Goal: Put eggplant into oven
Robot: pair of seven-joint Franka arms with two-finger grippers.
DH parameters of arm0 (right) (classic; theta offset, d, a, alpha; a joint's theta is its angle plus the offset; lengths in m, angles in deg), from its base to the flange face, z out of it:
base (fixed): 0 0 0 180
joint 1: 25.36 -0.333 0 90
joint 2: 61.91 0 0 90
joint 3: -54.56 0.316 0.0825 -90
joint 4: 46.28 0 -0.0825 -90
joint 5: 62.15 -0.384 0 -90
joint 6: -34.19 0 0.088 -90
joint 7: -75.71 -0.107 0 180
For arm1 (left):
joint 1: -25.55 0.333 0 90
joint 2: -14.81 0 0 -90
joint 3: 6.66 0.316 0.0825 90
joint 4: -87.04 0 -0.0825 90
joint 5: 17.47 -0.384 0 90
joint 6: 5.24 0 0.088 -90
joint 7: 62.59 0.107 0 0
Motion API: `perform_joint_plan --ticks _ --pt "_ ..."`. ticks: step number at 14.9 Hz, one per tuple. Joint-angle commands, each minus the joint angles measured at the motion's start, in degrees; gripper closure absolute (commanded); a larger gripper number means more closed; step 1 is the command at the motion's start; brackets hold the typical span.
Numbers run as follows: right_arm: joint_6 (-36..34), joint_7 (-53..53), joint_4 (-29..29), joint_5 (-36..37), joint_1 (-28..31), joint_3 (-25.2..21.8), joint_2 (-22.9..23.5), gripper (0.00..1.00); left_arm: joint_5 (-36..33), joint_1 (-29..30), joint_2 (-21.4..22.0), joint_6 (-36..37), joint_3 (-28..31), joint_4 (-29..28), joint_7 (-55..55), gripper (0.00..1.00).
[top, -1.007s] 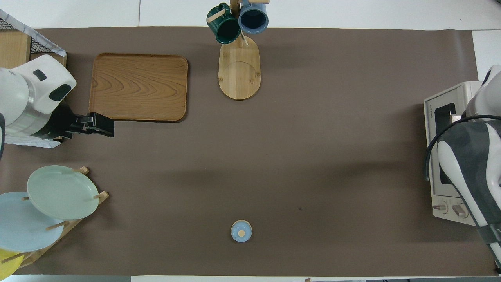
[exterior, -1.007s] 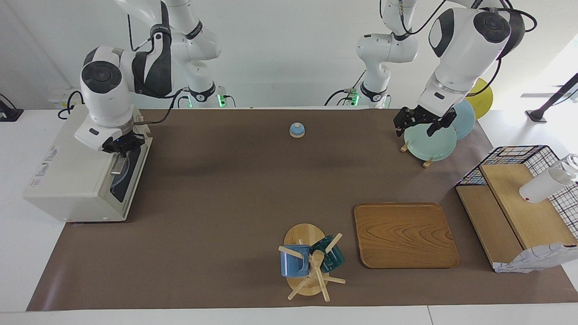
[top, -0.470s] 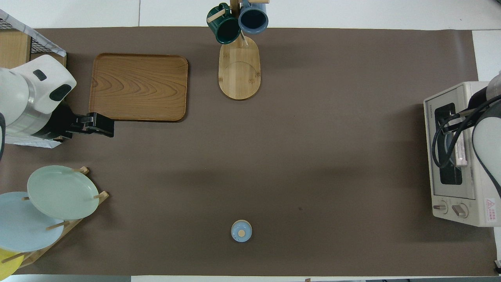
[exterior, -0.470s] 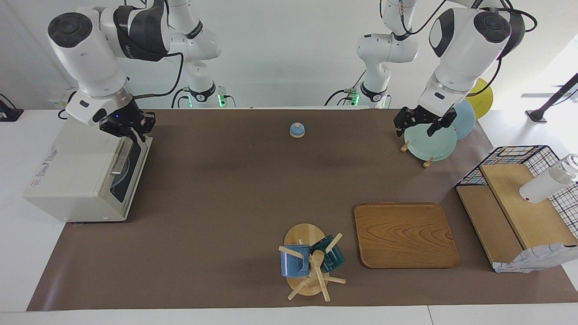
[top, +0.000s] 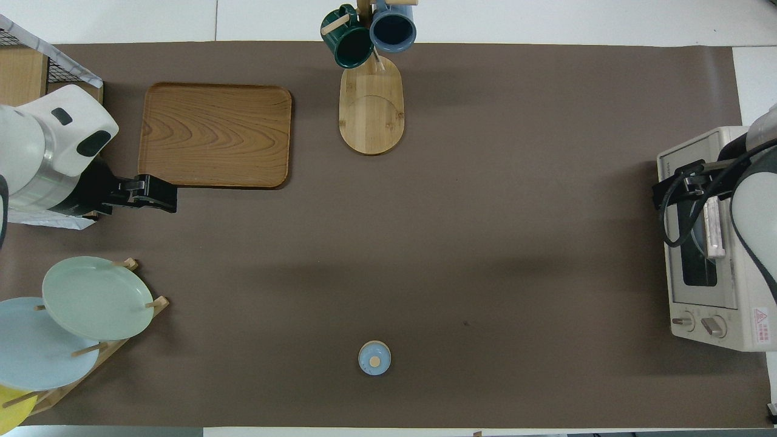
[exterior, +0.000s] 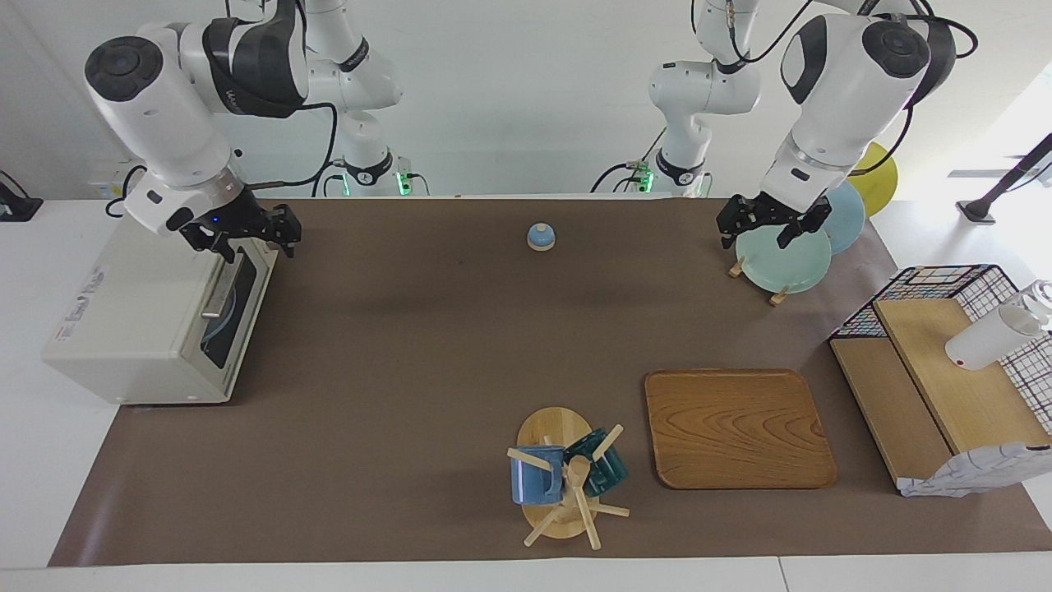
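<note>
1. Facing view first: the boxy cream-white toaster oven sits in the left part of the frame, at the right arm's end of the table. Its dark glass door is shut and its silver bar handle is free.
2. The right gripper hangs in the upper left of the frame, over the top front edge of the oven. Its fingers are spread apart and hold nothing.
3. The left gripper waits in the upper right, over the pale green plate in the wooden rack. Its fingers are likewise parted and empty.
4. You will find no eggplant in either view. It is not on the brown mat, not on the rectangular wooden tray in the lower right, and not beside the small light-blue bell at upper centre. Whether it lies behind the dark glass, you cannot tell; only a pale curved shape shows there.
5. My judgement: with the door shut and both grippers bare, the putting-in step looks finished and only clearing the arm remains.
6. The next move calls for lifting the right gripper straight up and off the oven without catching the handle. Confirm the contents through the glass before calling it done.
</note>
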Motion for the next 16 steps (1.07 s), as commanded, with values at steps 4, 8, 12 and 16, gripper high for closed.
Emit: perform_joint_plan --ticks 4,8,12,16 --pt "-0.64 -1.03 0.16 -1.68 -0.04 0.00 -1.12 0.00 0.86 0.64 0.41 0.79 -0.14 0.61 0.54 0.00" --pt "-0.55 -1.21 2.35 -1.59 -0.39 -0.26 -3.83 0.00 0.86 0.64 0.41 0.79 -0.14 0.61 0.54 0.00" --pt "-0.63 -1.03 2.54 -1.59 -0.75 -0.35 -4.37 0.00 0.86 0.64 0.41 0.79 -0.14 0.61 0.54 0.00" --pt "-1.16 -1.30 1.92 -1.59 -0.04 -0.35 -4.19 0.00 0.86 0.64 0.41 0.79 -0.14 0.61 0.54 0.00"
